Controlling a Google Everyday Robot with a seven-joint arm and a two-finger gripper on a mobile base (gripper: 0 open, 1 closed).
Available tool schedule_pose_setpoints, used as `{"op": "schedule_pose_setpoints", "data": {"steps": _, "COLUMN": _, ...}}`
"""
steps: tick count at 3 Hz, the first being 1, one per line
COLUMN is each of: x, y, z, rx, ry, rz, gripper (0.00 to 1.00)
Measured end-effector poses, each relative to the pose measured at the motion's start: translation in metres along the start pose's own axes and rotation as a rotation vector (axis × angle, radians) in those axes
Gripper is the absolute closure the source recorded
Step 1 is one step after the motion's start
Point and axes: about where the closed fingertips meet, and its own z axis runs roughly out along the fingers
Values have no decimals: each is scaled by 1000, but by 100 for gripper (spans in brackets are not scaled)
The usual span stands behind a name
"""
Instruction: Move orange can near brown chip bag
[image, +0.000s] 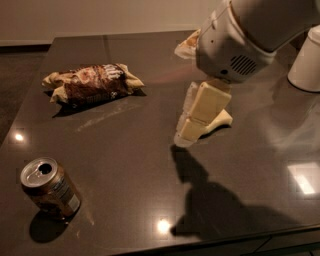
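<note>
The orange can (49, 188) stands upright at the near left corner of the dark worktop (130, 165), with its silver top and open tab hole facing up. A pale label patch on its side carries nothing legible. The brown chip bag (92, 84) lies well apart from it at the far left, and its white lettering is too blurred to read. The end effector (190, 127) hangs mid-worktop, just in front of a yellow sponge (224, 119). Whether its fingers are apart or together cannot be told.
</note>
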Motion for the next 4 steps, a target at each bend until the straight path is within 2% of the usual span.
{"op": "schedule_pose_setpoints", "data": {"steps": 1, "x": -49, "y": 36, "z": 45, "rx": -81, "ry": -95, "rz": -69, "gripper": 0}}
{"op": "schedule_pose_setpoints", "data": {"steps": 3, "x": -98, "y": 79, "z": 110, "rx": -217, "ry": -171, "rz": -118, "gripper": 0}}
{"op": "schedule_pose_setpoints", "data": {"steps": 4, "x": -117, "y": 98, "z": 134, "rx": -268, "ry": -203, "rz": -126, "gripper": 0}}
